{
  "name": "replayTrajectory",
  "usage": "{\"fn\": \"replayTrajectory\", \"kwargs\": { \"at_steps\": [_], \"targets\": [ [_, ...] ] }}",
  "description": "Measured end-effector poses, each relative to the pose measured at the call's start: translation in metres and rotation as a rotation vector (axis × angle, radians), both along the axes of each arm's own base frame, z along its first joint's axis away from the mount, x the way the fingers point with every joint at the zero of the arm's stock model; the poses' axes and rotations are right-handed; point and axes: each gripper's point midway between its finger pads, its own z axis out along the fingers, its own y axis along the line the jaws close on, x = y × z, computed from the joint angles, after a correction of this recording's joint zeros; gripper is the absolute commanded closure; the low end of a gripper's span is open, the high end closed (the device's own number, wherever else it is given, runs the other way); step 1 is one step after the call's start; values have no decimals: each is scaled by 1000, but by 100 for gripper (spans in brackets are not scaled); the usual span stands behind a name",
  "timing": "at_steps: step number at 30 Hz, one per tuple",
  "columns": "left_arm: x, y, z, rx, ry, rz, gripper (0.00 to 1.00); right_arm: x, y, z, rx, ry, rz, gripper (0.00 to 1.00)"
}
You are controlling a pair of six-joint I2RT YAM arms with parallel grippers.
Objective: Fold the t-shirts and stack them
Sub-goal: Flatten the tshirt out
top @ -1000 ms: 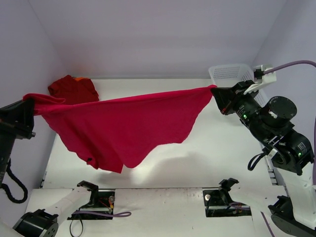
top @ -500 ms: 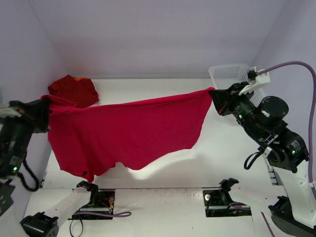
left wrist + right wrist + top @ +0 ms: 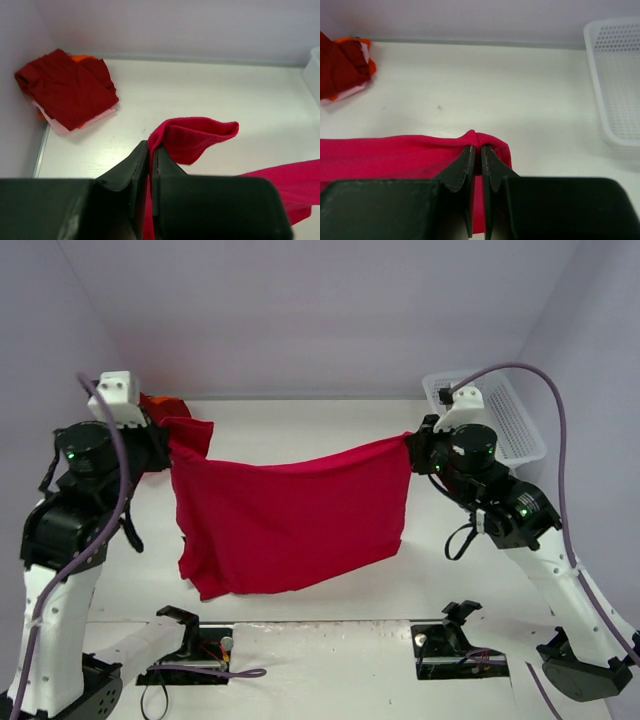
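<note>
light: bright, even, diffuse, from overhead | shadows: soft pale patch on table (image 3: 300, 430) below hanging t-shirt (image 3: 290, 520) | cast: walls lavender, darker toward corners | focus: top view sharp; wrist views crisp at distance, left gripper (image 3: 149, 147) and right gripper (image 3: 476, 149) bodies near-black, slightly soft

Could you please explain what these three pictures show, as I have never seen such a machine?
This is a robot with two arms bolted at the near edge of a white table. The wide picture looks down from above and behind them; the other two come from cameras on the wrists, so each shows its own dark fingers. The left gripper and the right gripper are each shut on an upper corner of a red t-shirt, hanging spread between them. A folded dark red pile lies far left; a white mesh basket stands far right.
</note>
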Motion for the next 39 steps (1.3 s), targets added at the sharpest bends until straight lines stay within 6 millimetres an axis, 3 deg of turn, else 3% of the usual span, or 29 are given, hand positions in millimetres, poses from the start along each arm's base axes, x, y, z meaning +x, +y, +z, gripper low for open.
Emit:
{"fn": "replayTrajectory", "kwargs": {
  "at_steps": [4,9,17,28,39],
  "targets": [
    [20,-6,-23,18,57,1,100,9,-2,-21,-40,36,-37,100],
    [41,-11,-49,40,122,5,100,20,-3,-34,-67,50,-78,100],
    [54,-12,-66,54,143,22,100,34,-6,-54,-126,72,-133,100],
    [91,-20,-94,87,206,33,100,47,-10,-60,-156,53,-192,100],
    [128,-28,-141,132,321,44,100,75,-9,-110,-227,130,-221,100]
  ]
}}
